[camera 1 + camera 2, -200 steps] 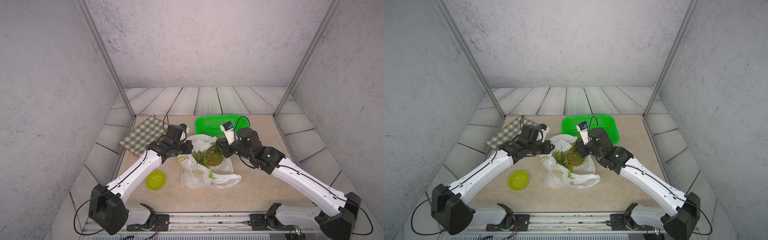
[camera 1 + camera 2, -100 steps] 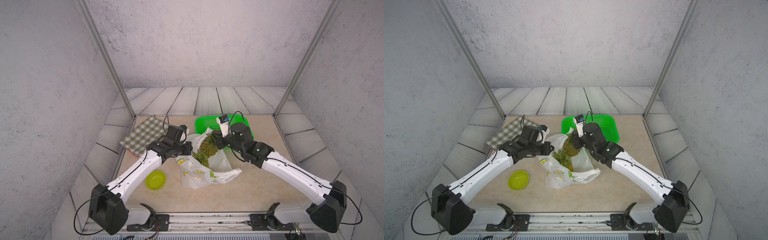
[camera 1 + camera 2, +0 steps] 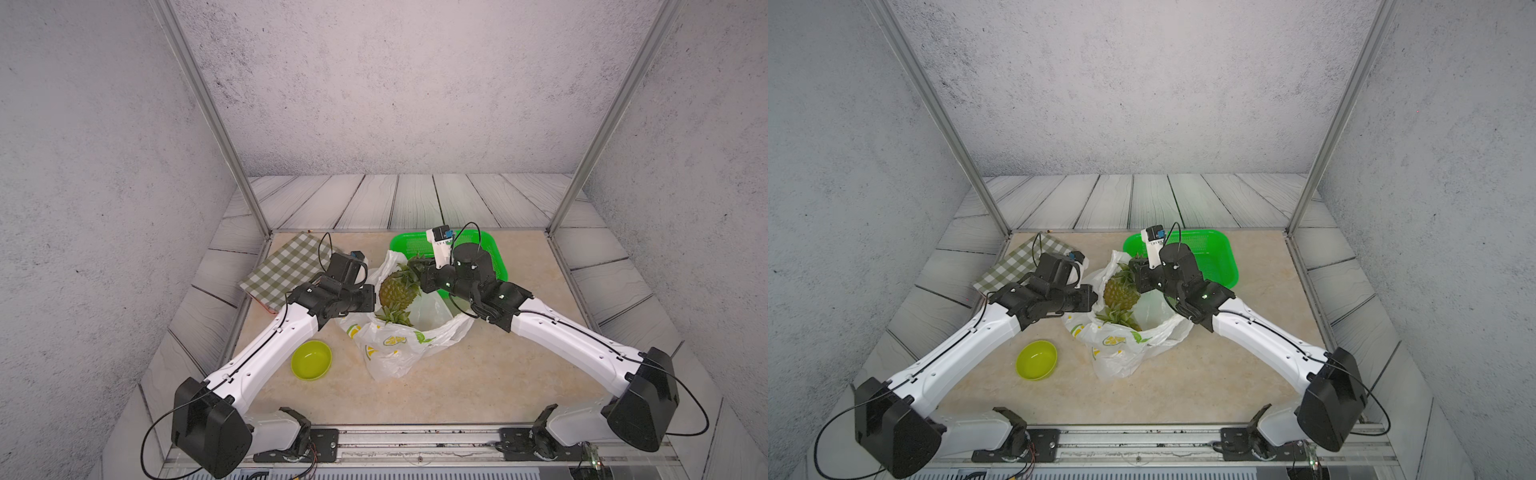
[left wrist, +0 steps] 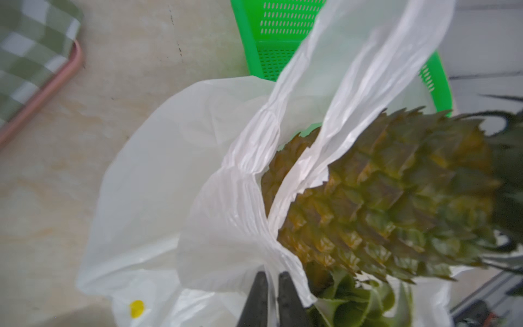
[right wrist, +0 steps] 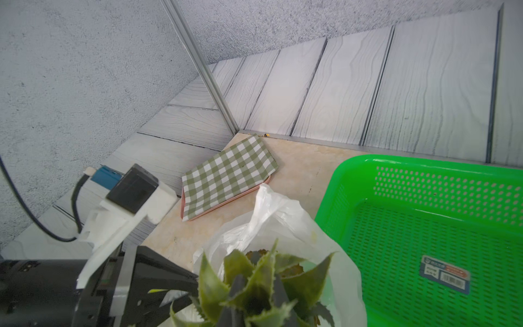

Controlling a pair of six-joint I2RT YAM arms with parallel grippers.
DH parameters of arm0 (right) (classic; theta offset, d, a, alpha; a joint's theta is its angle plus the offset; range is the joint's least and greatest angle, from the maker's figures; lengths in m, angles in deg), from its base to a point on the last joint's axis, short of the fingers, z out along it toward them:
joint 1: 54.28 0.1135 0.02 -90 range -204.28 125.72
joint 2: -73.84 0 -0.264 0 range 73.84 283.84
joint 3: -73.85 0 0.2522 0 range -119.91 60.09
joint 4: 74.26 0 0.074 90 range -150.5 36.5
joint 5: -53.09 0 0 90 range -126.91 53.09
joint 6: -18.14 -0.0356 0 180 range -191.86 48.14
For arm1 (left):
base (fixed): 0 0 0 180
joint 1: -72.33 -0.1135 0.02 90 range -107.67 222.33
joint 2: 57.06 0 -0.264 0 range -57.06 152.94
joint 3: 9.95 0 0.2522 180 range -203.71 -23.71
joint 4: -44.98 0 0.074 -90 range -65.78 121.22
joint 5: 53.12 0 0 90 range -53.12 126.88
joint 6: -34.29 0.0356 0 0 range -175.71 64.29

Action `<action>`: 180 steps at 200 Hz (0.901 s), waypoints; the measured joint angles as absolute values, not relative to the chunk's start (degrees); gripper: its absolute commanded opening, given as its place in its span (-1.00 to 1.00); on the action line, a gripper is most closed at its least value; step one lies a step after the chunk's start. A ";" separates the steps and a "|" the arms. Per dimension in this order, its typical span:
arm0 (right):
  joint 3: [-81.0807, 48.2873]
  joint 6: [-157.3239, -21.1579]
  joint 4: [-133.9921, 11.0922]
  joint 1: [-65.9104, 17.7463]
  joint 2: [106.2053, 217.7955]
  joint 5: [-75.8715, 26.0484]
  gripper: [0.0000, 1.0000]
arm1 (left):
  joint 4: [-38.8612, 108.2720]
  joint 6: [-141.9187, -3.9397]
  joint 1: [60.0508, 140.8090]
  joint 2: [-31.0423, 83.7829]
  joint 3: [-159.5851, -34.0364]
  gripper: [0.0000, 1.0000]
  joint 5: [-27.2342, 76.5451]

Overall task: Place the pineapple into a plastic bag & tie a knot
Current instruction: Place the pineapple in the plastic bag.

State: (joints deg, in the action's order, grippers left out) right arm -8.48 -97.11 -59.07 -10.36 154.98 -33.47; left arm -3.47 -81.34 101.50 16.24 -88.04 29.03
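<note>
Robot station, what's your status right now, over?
Left gripper pinching plastic bag rim. Right gripper gripping pineapple by leaves, partway into bag mouth. Handle loop draped across fruit.

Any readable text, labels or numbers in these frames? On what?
No text reads clearly.
Barcode sticker in the green basket: print too blurred to read.
Marking on the right wrist camera mount: too small to read.
On the plastic bag: lemon prints only, no words.
</note>
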 measured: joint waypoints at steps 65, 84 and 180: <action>-5.90 -99.73 -61.17 -9.51 155.90 -31.57 -1.00 | -8.90 -77.36 100.78 16.65 -90.21 0.27 29.38; -5.88 -99.63 -61.01 -9.29 155.88 -31.41 -1.00 | -9.27 -76.68 100.78 19.56 -90.73 0.28 27.87; -4.99 -97.70 -57.78 -7.65 155.11 -31.22 -1.00 | -13.03 -76.44 100.58 21.53 -92.33 -1.00 24.20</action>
